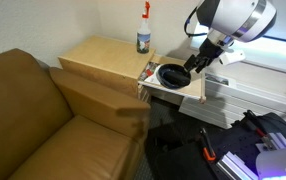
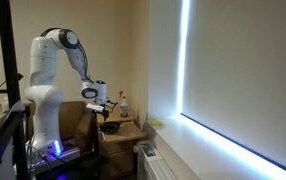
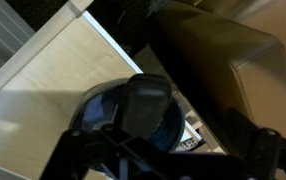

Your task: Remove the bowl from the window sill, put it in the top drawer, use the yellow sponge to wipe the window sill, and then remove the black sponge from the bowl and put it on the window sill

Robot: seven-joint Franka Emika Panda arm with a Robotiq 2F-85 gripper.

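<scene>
Dark blue bowl [image 1: 171, 74] sits in the open top drawer [image 1: 188, 93], with the black sponge [image 3: 143, 105] lying inside it. Gripper [image 1: 195, 64] hangs just above the bowl, jaws spread wide, gripping nothing. Yellow sponge [image 2: 156, 122] is on the window sill [image 2: 218, 152], at the cabinet end. Spray bottle [image 1: 143, 38] stands upright on the wooden worktop [image 1: 98, 58] behind the drawer.

- In an exterior view, the camera is close, looking down over a sofa [image 1: 28, 110] at the drawer [image 1: 188, 95].
- In an exterior view, it stands far back by the window [image 2: 233, 70], facing the arm [image 2: 53, 60].
- The wrist view looks down, very near the bowl [image 3: 98, 112].
- All three share the bowl.
</scene>
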